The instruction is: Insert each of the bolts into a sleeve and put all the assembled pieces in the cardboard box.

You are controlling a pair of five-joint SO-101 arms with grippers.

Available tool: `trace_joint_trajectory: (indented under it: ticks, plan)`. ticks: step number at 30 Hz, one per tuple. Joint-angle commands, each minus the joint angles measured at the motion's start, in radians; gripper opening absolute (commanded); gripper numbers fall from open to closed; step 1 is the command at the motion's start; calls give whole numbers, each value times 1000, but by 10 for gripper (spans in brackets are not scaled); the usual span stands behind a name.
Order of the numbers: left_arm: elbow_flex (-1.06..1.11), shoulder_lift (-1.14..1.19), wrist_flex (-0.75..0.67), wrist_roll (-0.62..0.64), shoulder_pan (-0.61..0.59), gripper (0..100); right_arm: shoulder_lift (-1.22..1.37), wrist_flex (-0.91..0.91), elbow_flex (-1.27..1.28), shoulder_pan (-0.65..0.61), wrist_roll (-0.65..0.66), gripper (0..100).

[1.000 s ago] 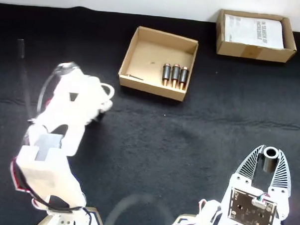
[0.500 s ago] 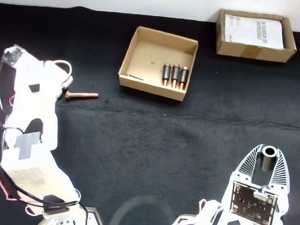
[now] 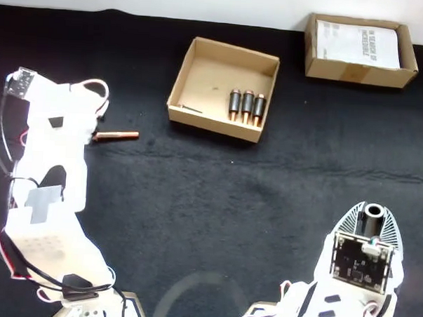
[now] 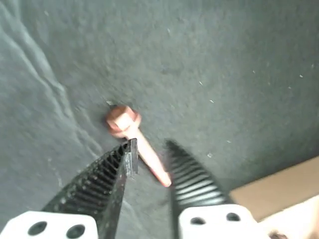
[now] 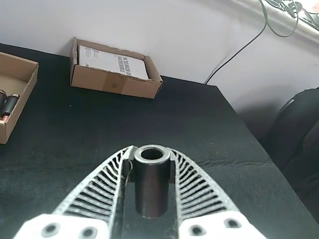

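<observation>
L end effector (image 4: pixel 151 147): jaws spread, straddling the shank of the bolt (image 4: pixel 122 119), not yet nipped on it. Bolt lies flat on the bench (image 3: pixel 217 194), loose, hex head sticking out past the fingertips. In the high view it sits left of the cardboard box (image 3: pixel 213 123), near but apart from it, head end tucked under the L arm.

R end effector (image 5: pixel 151 152): pinching the sleeve (image 5: pixel 151 184) betw. both fingers, bore open and unobstructed. It sits at the near right of the bench, well apart from bolt and box.

Change: 1 s ago the L arm was leaning over the bolt's spot and hid it. At 0.5 s it had swung back left and the whole bolt showed. Now it has crept back onto the head end. R wrist has tipped, so the sleeve looks shorter from above and a bit farther up the bench. Grip unchanged. Reads as L lining up a pick while R presents the bore, so insertion is prob. next once the bolt is lifted.

Count:
- 1 loose bolt
- 1 sleeve (held)
- 3 assembled pieces (image 3: pixel 247 106) side by side in the box
- 1 thin dark bit (image 3: pixel 190 109) in there too, can't tell what
- 2 boxes total; the second box (image 3: pixel 356 72), far right, holds a paper sheet (image 3: pixel 358 43)
- 2 arms
</observation>
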Motion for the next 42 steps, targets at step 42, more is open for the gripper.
trace_joint_trajectory:
  ticks: [42]
  plan:
    - [133, -4, -34, 40, 33, 315, 2, -13, 117, 7, 83, 7]
